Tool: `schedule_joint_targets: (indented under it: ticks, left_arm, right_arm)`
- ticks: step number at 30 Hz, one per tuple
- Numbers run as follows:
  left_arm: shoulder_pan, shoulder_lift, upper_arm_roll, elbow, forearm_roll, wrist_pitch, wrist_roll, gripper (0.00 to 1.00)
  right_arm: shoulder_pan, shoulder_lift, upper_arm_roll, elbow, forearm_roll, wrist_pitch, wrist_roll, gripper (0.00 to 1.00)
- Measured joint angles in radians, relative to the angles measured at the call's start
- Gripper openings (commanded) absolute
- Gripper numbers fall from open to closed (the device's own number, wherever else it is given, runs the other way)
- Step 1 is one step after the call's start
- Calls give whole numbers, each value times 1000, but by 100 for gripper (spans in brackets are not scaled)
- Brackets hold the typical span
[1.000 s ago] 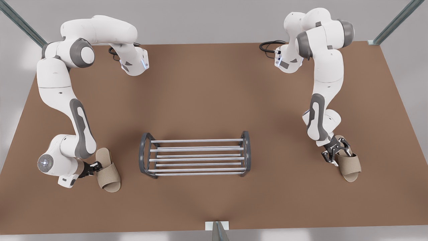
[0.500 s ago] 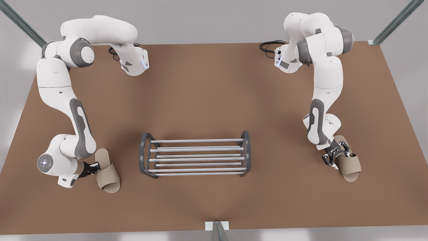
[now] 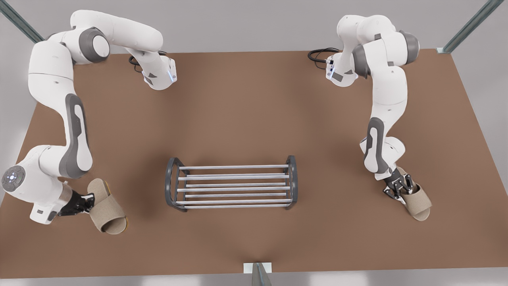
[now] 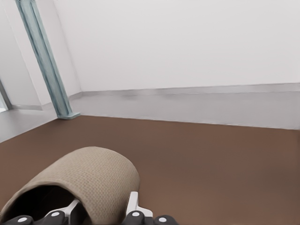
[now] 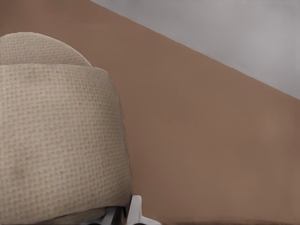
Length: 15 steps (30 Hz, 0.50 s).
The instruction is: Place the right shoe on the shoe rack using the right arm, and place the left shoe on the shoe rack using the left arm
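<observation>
Everything turns on the shoe rack (image 3: 232, 186) lying between my two hands, its rods running in a line from one hand toward the other, so each shoe has to travel inward over an arched end.

My left hand (image 3: 85, 202) is clenched on the left shoe (image 3: 106, 212), gripping its side. The shoe sticks out beyond my fingertips toward the rack, tipped up on edge so its opening shows, and I judge it clear of the table (image 3: 254, 111). In the left wrist view the woven upper (image 4: 93, 178) sits right at my fingers (image 4: 133, 204). That forearm lies low and nearly level, wrist turned sideways. This hand is the nearer one to the rack.

My right hand (image 3: 399, 190) points almost straight down from a folded elbow and is closed on the right shoe (image 3: 418, 204), which lies on the side of the hand away from the rack, its length angled outward. I cannot tell whether it has left the table. In the right wrist view the upper (image 5: 56, 140) is pressed against one finger (image 5: 136, 206).

I expect each shoe needs lifting above the rods, then turning crosswise to them
</observation>
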Motion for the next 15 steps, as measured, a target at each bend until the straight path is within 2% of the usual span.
schedule_joint_targets:
  ticks: [2, 4, 6, 10, 15]
  left_arm:
    - [-28, -5, 13, -2, 3, 0, 0, 42]
    - [-51, -7, 26, -3, 3, 1, 0, 21]
    - [-60, -6, 29, -4, 6, 0, 0, 21]
    - [-63, -40, 30, -5, 19, 2, 0, 21]
    - [-175, -253, 53, -45, -29, 6, 0, 21]
  right_arm:
    - [9, -88, 6, 20, 36, -60, 10, 21]
    - [17, -150, 63, 48, 58, -136, 37, 21]
    - [69, -167, 107, 95, 66, -215, 81, 21]
    - [263, -177, 122, 141, 74, -317, 224, 21]
    - [473, -173, 112, 189, 44, -374, 462, 21]
